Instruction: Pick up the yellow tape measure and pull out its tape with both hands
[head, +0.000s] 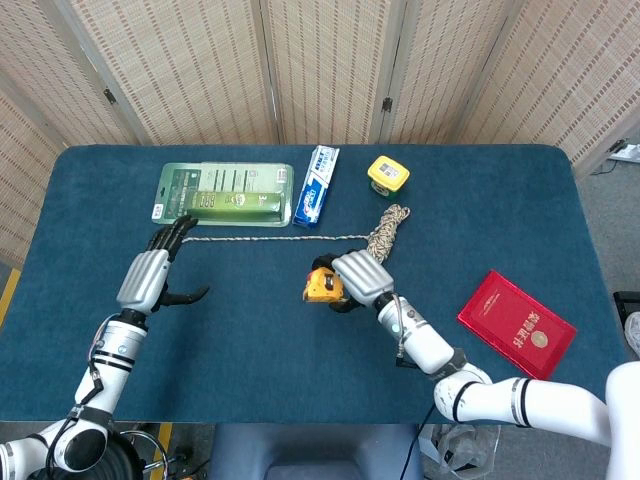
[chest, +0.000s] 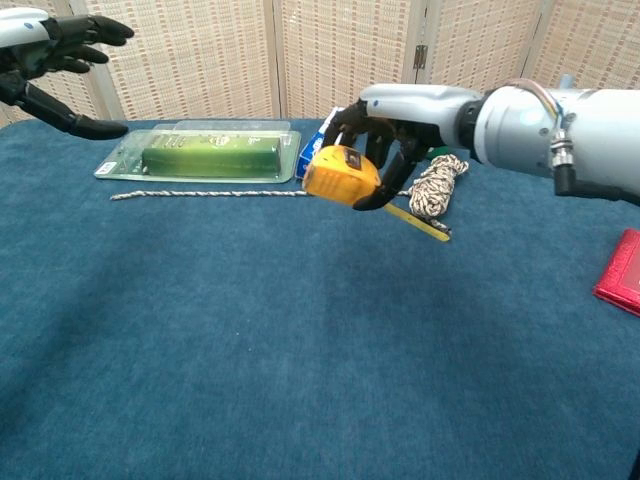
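Right hand (chest: 385, 125) grips the yellow tape measure (chest: 340, 175) (short tape end showing); left hand (head: 150, 275) hovers spread, holding nothing

yellow tape measure (chest: 340, 174), red booklet (head: 516, 325), blue tablecloth (head: 250, 340).

Staged lab: blue-clothed table (head: 300, 360) before woven folding screens (head: 330, 60).

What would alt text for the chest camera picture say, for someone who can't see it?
The robot's right hand holds a yellow tape measure above a blue table, a short bit of tape sticking out. Its left hand hovers open at upper left, near a green package.
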